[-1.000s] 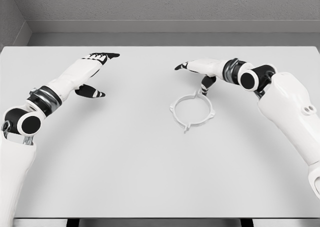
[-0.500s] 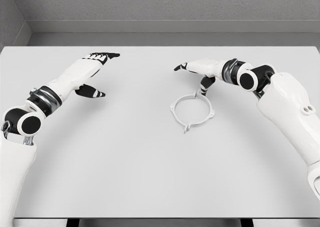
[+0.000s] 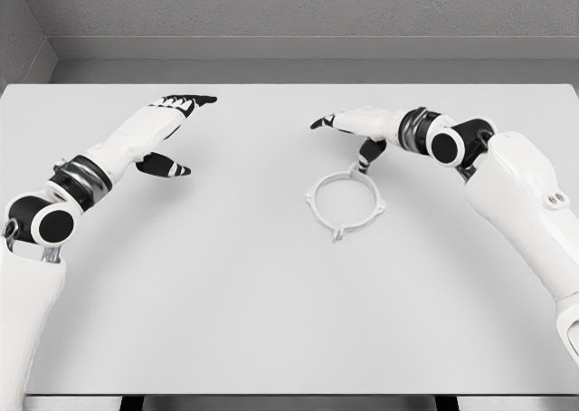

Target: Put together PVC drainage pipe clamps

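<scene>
Just below the right hand (image 3: 357, 126), its thumb crosses the far lug of the clamp ring (image 3: 344, 201), so whether they touch cannot be told. Both arms run out of frame at the lower corners. The tabletop (image 3: 271, 320) is cut by both side edges.

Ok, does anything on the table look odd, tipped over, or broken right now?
Nothing stands out. The white pipe clamp ring lies flat and whole on the table, with the right hand open just behind it, thumb reaching down toward its far edge. The left hand hovers open, far to the left.
</scene>
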{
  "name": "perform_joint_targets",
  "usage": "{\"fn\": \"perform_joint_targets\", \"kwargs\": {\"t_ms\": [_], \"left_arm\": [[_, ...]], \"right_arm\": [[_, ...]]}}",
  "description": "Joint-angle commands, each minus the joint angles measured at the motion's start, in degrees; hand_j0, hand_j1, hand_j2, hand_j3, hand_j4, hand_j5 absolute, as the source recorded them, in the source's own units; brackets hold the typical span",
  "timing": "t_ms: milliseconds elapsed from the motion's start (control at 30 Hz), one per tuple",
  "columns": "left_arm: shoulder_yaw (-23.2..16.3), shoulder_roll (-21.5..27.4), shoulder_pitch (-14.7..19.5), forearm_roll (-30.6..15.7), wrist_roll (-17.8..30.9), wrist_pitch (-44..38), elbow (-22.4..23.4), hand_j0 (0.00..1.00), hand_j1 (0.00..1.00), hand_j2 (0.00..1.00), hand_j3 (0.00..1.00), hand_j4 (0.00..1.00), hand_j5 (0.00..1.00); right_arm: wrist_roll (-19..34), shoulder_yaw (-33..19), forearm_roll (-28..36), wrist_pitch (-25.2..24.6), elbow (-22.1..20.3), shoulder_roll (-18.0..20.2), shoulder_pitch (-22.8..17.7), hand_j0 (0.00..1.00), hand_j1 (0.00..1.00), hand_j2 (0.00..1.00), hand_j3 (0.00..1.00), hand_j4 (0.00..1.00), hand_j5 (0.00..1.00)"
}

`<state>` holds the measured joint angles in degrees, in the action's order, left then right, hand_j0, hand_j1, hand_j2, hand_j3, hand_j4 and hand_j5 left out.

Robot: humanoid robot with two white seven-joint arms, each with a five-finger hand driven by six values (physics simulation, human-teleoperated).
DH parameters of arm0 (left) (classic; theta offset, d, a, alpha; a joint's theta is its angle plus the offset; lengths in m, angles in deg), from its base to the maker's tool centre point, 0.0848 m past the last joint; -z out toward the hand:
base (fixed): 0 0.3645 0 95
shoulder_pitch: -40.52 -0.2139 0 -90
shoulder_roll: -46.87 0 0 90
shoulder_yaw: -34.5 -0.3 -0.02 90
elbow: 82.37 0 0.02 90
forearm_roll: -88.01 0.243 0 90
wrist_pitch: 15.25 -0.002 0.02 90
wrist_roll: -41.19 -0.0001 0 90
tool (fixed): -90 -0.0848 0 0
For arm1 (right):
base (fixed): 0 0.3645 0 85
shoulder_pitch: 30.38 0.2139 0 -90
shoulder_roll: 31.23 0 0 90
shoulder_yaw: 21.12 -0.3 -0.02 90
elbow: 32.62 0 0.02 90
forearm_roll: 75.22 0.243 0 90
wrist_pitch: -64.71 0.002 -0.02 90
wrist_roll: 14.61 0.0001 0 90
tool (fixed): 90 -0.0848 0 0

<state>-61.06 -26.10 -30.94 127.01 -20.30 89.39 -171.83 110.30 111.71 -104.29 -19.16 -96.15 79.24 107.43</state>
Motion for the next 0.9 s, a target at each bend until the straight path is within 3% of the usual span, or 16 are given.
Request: {"fn": "perform_joint_targets", "kwargs": {"t_ms": [0, 500, 667, 733, 800, 867], "left_arm": [[0.01, 0.02, 0.00, -0.24, -0.03, -0.05, -0.02, 1.00, 1.00, 1.00, 1.00, 1.00, 1.00], [0.01, 0.02, 0.00, -0.33, -0.03, -0.05, -0.19, 1.00, 1.00, 1.00, 1.00, 1.00, 1.00], [0.19, 0.46, 0.09, -0.42, -0.03, 0.13, -0.81, 1.00, 1.00, 1.00, 1.00, 1.00, 1.00], [4.76, 0.54, -0.97, -0.50, -0.03, 3.29, -1.34, 1.00, 1.00, 1.00, 1.00, 1.00, 1.00], [7.40, 1.07, -1.58, -0.85, -0.03, 5.93, -1.34, 1.00, 1.00, 1.00, 1.00, 1.00, 1.00], [8.54, 5.90, -3.51, -4.37, -0.03, 9.44, -1.25, 1.00, 1.00, 1.00, 1.00, 1.00, 1.00]], "right_arm": [[0.09, 0.06, 0.15, -0.06, -0.10, 0.01, 0.09, 1.00, 1.00, 1.00, 1.00, 1.00, 1.00], [0.09, -0.20, -0.73, 0.12, 1.57, 0.71, 0.53, 1.00, 1.00, 1.00, 1.00, 1.00, 1.00], [0.09, -0.20, -0.81, 0.20, 1.66, 5.72, 1.58, 1.00, 1.00, 1.00, 1.00, 1.00, 1.00], [0.09, -0.11, -0.55, 0.64, 0.78, 9.15, 2.37, 1.00, 1.00, 1.00, 1.00, 1.00, 1.00], [0.09, -0.38, 0.24, 4.86, 0.60, 12.49, 2.28, 1.00, 1.00, 1.00, 1.00, 1.00, 1.00], [0.09, -0.73, 1.73, 8.73, -0.71, 16.00, 2.11, 1.00, 1.00, 1.00, 1.00, 1.00, 1.00]]}}
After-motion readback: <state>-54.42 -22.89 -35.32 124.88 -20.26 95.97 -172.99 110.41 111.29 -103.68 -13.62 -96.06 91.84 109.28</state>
